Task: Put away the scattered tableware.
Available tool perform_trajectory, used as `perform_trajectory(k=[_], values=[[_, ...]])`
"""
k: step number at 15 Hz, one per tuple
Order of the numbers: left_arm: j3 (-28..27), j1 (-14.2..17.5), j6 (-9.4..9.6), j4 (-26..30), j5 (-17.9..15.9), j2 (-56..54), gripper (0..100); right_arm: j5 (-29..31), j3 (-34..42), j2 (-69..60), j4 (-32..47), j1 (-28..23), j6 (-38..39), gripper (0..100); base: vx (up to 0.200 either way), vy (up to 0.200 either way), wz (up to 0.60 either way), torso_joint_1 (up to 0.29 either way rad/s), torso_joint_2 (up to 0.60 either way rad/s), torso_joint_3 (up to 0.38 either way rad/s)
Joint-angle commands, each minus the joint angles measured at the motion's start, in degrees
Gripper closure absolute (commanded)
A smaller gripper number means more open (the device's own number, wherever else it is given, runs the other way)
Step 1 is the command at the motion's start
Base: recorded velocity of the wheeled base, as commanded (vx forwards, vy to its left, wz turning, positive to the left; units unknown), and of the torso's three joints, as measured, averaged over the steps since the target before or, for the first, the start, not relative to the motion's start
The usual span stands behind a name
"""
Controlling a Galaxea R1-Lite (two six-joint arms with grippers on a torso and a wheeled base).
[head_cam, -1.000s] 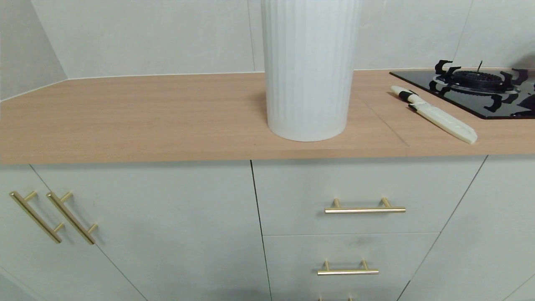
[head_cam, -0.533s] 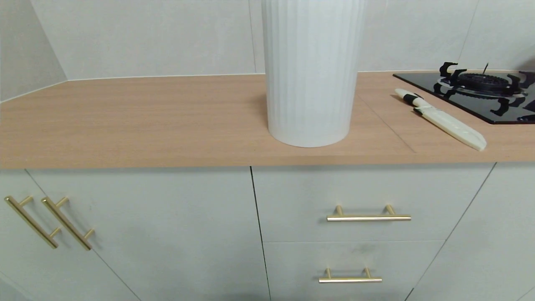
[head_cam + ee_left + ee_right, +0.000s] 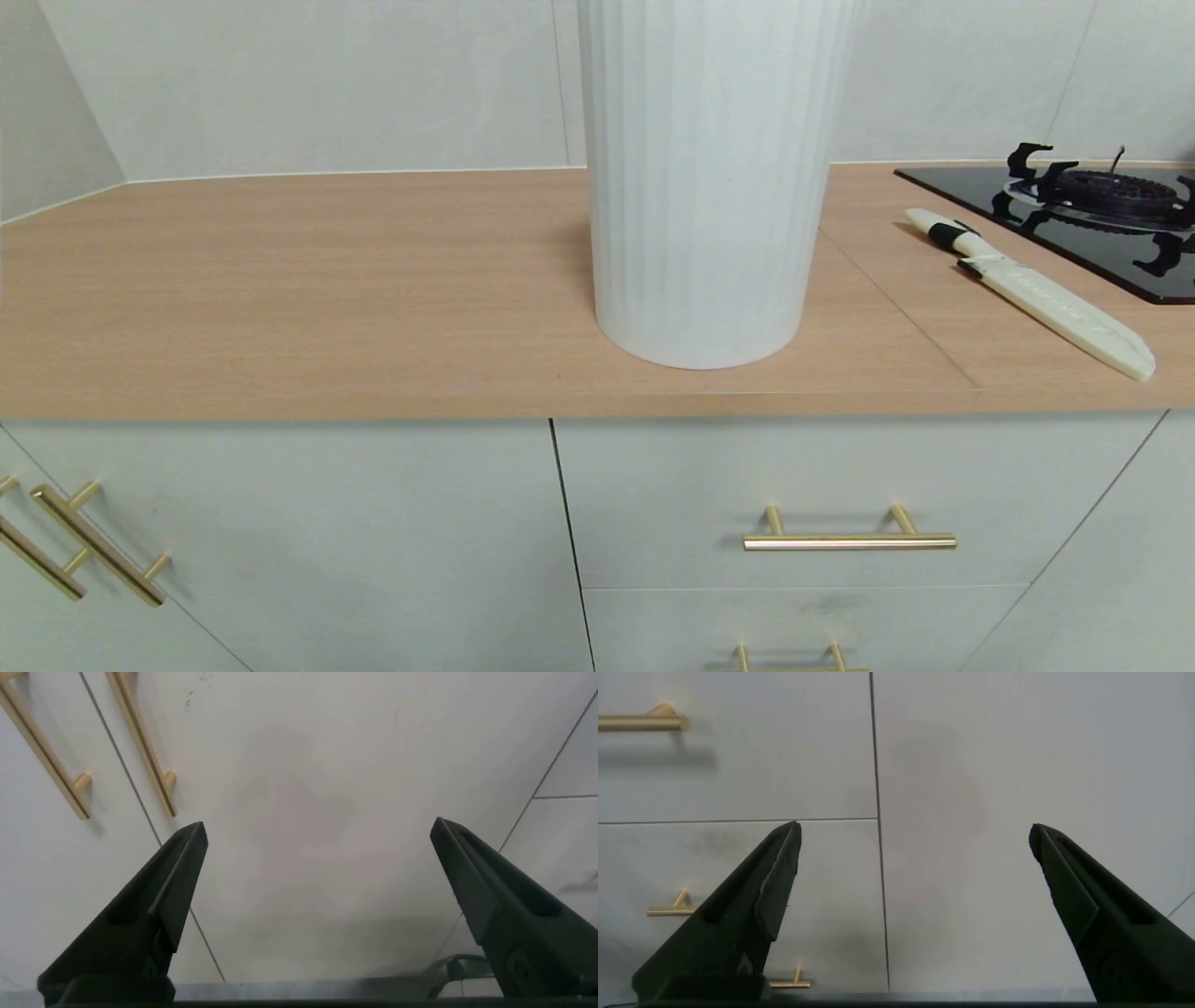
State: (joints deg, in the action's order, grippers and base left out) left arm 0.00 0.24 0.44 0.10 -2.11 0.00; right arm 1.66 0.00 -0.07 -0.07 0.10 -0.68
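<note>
A cream-bladed knife with a black-banded handle lies on the wooden counter at the right, beside the hob. A tall white ribbed container stands near the counter's front edge at the middle. My left gripper is open and faces a pale cabinet door with two brass handles. My right gripper is open too, facing the drawer fronts below the counter. Nothing sits between the fingers of either one.
A black glass hob with a burner grate occupies the counter's far right. Below are cabinet doors with brass handles at the left and drawers with a brass bar handle at the middle. Tiled wall behind.
The whole head view has shifted: counter, container and knife now sit lower and larger, so the camera has moved closer. Nothing on the counter has changed place.
</note>
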Motion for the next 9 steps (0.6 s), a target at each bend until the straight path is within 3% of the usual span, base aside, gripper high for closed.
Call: perform_trajectory(k=[1,7,9], values=[[0.0,0.0,0.0,0.0,0.0,0.0,0,-0.1,0.0,0.1,0.0,0.0,0.0,0,0.0,0.0,0.0,0.0,0.0,0.0],[0.0,0.0,0.0,0.0,0.0,0.0,0,-0.3,0.0,0.1,0.0,0.1,-0.3,0,0.0,0.0,0.0,0.0,0.0,0.0],[0.0,0.0,0.0,0.0,0.0,0.0,0,-0.3,0.0,0.1,0.0,0.0,-0.3,0,0.0,0.0,0.0,0.068,-0.23,-0.158]])
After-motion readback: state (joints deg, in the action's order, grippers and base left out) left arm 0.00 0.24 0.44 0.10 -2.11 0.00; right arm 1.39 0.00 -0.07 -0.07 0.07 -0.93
